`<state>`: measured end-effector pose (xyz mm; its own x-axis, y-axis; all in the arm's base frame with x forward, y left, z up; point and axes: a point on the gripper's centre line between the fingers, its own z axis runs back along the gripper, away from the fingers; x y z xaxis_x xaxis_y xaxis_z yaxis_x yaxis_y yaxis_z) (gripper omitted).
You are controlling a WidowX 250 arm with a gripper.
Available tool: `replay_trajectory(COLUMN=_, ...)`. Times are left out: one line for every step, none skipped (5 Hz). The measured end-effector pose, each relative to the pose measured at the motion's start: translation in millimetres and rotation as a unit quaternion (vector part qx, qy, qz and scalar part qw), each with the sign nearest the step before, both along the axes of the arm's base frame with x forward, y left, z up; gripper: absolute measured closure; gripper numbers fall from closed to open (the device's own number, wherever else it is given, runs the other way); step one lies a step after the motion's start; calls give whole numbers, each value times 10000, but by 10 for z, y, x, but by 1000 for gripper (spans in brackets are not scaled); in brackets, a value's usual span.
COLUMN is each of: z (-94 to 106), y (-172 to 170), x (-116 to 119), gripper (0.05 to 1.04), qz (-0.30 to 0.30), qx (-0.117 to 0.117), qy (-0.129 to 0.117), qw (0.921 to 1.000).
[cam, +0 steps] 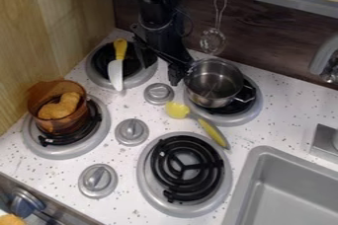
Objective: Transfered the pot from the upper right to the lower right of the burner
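Note:
The black gripper (178,71) hangs down from the top of the camera view, low at the upper left rim of the metal pot (212,85). Whether it touches or holds the pot I cannot tell. Upright and with nothing visible inside, the pot sits on the upper right burner (245,113), its loop handle pointing right. The lower right burner (186,168) has a bare black coil with nothing on it.
A yellow utensil (210,129) lies between the two right burners. A yellow-handled knife (117,68) rests on the upper left burner, and an amber pot (59,108) with food stands lower left. Several knobs (132,131) line the middle; a grey sink (264,169) is at right.

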<state>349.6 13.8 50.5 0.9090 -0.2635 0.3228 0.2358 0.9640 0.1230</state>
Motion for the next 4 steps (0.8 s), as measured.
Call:
replay_trajectory(z=-96, y=-15, x=-32, gripper=83, qz=-28, qx=-43, qy=162, qw=9999)
replay_trajectory(z=-141, y=-7, x=-13, gripper=83, qz=-728, qx=-302, qy=307, qw=9964)
replay_trajectory(z=-106, y=-71, x=81, gripper=83, qz=-1683, qx=-327, qy=174, qw=9850)
replay_trajectory(z=-40, y=-297, x=157, gripper=83, qz=-2843, qx=-99, qy=71, qw=9587)
